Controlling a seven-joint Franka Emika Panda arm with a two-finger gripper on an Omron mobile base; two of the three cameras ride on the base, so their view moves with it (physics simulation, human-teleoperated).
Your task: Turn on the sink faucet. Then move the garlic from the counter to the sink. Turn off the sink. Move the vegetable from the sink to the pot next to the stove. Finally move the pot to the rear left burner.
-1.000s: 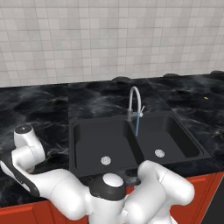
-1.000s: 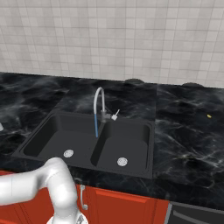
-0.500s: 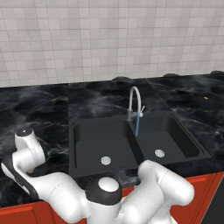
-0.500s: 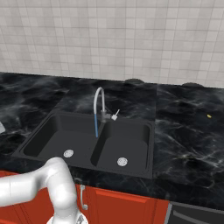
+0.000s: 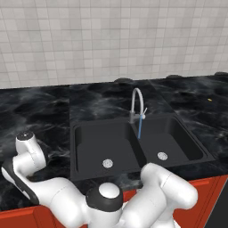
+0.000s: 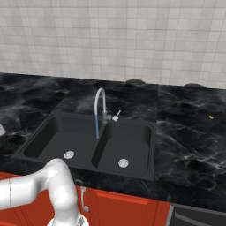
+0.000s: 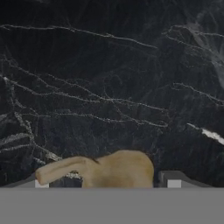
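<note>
1. The garlic point(image 7: 109, 168) lies on the black marble worktop point(image 7: 109, 87), seen in the hand view — a tan bulb with a thin stalk sticking out to one side.
2. It sits between the two dark fingers point(image 7: 173, 180), whose tips rise on either side of it at the bottom of that view. They look spread and close beside the bulb, but whether they already press on it I cannot tell.
3. Handling, as a judgement: the bulb is likely light and fairly firm, with a papery skin that may slip. Take it across the round body, not the stalk, which is too thin to hold steady.
4. Farther off, in the base views, the sink faucet point(image 5: 136, 103) stands at the back of the double sink point(image 5: 89, 153) with a blue stream falling from its spout — so the water runs.
5. The arm point(image 5: 29, 153) reaches down over the worktop's left part, well apart from the sink.
</note>
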